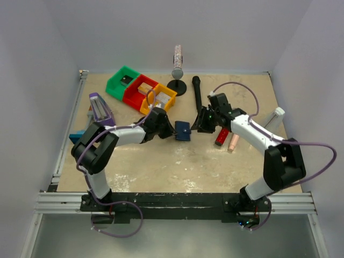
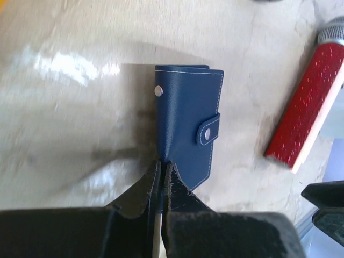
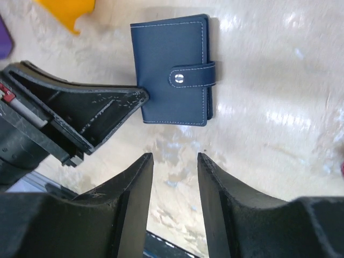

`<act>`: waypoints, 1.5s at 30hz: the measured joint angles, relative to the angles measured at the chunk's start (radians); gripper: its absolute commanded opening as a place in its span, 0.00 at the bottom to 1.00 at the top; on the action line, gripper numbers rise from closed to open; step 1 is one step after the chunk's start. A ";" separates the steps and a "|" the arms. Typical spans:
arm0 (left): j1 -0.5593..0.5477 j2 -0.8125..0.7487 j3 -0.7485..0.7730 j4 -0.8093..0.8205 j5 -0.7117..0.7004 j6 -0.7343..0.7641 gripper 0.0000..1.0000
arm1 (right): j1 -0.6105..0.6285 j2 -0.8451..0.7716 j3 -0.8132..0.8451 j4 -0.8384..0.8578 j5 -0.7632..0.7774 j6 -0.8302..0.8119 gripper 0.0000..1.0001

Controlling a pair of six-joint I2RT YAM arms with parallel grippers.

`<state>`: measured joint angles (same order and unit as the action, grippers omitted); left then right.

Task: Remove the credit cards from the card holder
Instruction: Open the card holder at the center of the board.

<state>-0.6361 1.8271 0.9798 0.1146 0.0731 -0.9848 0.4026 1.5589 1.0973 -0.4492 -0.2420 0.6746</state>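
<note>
Over the middle of the bench, the card holder was held up, folded shut with its snap tab fastened, between the tips of the two arms. The left jaws were closed on the holder's left edge, gripping it, while the right jaws stood apart just to its right, grasping nothing. A red textured tube lay on the bench further right.

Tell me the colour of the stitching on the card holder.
White, against the dark blue card holder; the right wrist view shows it best.
</note>
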 measured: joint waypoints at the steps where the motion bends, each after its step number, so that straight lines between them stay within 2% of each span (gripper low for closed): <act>1: -0.004 -0.030 -0.029 0.001 0.003 0.000 0.00 | 0.013 -0.038 -0.032 0.012 0.010 -0.003 0.44; 12: -0.073 -0.351 -0.387 -0.002 -0.014 0.000 0.01 | 0.142 -0.306 -0.374 0.121 0.095 -0.024 0.45; 16: -0.080 -0.401 -0.456 -0.006 -0.030 -0.003 0.20 | 0.151 -0.355 -0.452 0.163 0.090 -0.022 0.48; 22: -0.080 -0.401 -0.462 -0.010 -0.029 -0.003 0.48 | 0.158 -0.377 -0.489 0.213 0.034 -0.044 0.52; 27: -0.082 -0.423 -0.462 -0.006 -0.036 -0.020 0.64 | 0.215 -0.450 -0.488 0.213 0.067 -0.105 0.57; 29: -0.082 -0.436 -0.462 -0.024 -0.042 -0.021 0.71 | 0.258 -0.468 -0.470 0.180 0.129 -0.135 0.66; 32: -0.082 -0.452 -0.448 -0.067 -0.050 -0.014 0.94 | 0.329 -0.476 -0.427 0.113 0.302 -0.157 0.99; 34: -0.081 -0.453 -0.413 -0.118 -0.064 -0.011 0.94 | 0.348 -0.477 -0.407 0.080 0.410 -0.140 0.99; 37: -0.075 -0.446 -0.387 -0.167 -0.085 0.004 0.86 | 0.337 -0.460 -0.389 0.036 0.480 -0.108 0.97; 41: -0.072 -0.434 -0.389 -0.148 -0.059 0.020 0.80 | 0.329 -0.454 -0.407 0.068 0.431 -0.091 0.89; 45: -0.072 -0.396 -0.386 -0.095 -0.025 0.025 0.69 | 0.329 -0.425 -0.415 0.133 0.331 -0.077 0.86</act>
<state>-0.7078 1.4311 0.5941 0.0200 0.0479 -0.9600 0.7319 1.1336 0.6827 -0.3161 0.0887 0.5980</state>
